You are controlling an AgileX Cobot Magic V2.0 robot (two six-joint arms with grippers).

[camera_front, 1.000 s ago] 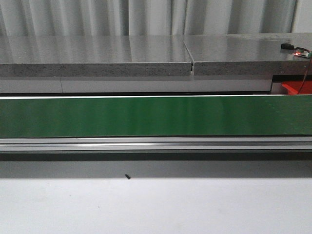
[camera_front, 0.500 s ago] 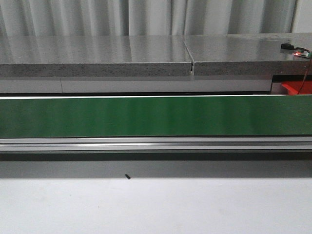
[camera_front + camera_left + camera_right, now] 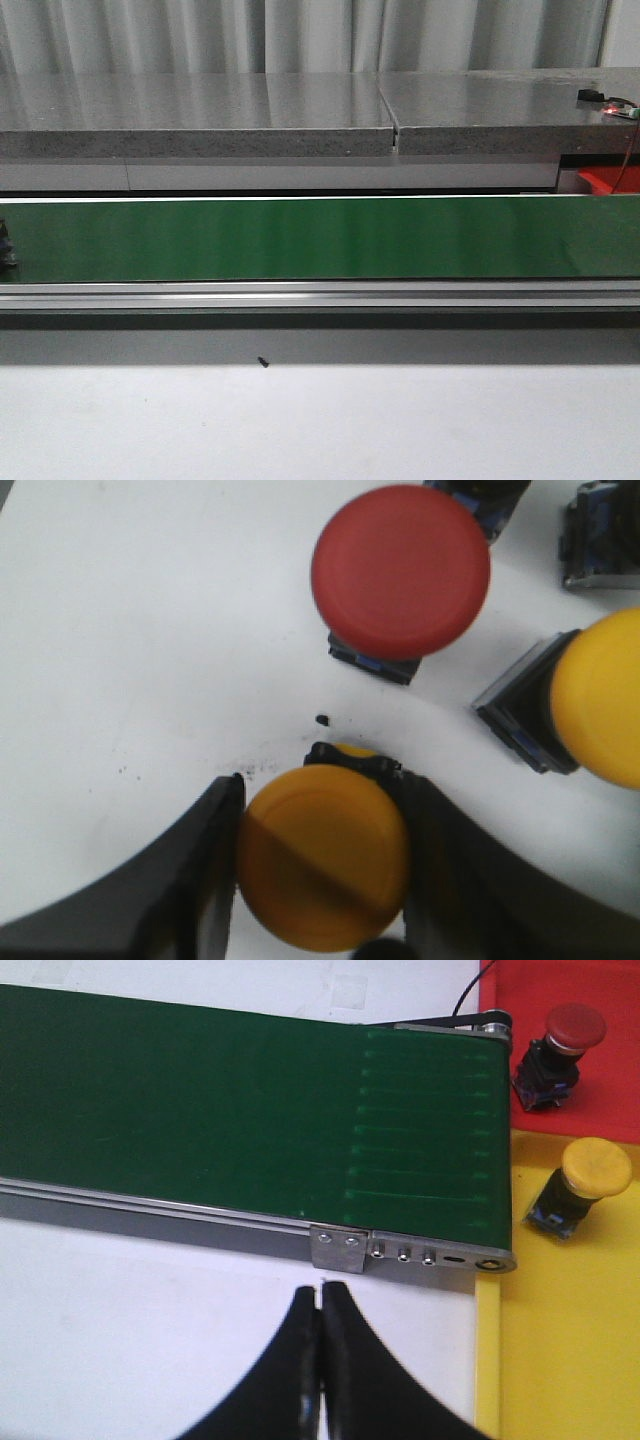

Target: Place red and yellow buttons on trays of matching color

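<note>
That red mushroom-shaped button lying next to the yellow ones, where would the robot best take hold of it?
Probably by the round red cap of the red button, coming straight down from above. The cap faces up and overhangs its small dark base, so its rim offers two opposite sides to pinch. The left end effector holds a yellow button that same way. A second yellow button lies close by, so fingers should avoid that side.

Red button (image 3: 400, 572), yellow button (image 3: 598, 712) perhaps crowding left pincer (image 3: 322, 865).
</note>
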